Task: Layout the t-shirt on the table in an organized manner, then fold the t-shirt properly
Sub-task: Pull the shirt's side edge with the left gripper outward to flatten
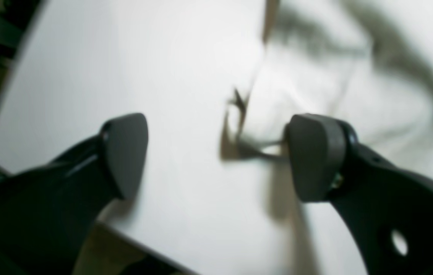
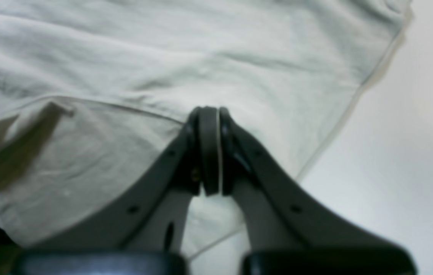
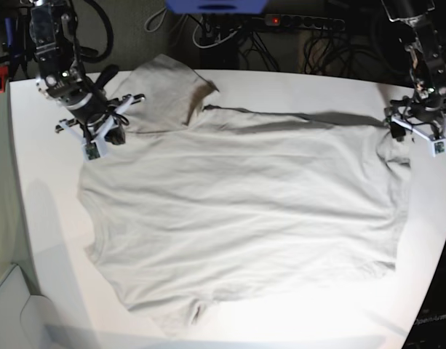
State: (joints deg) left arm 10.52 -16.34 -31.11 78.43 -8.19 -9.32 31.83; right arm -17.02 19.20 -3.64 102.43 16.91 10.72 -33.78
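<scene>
Base view shows the t-shirt (image 3: 244,218) spread nearly flat over most of the white tabletop (image 3: 33,218), one sleeve folded up toward the far edge. The right claw (image 2: 209,152) is pressed together over the cloth near that sleeve (whether fabric is pinched cannot be told). The left claw (image 1: 216,156) stands spread wide by the opposite edge, holding nothing, shirt hem just beside it.
</scene>
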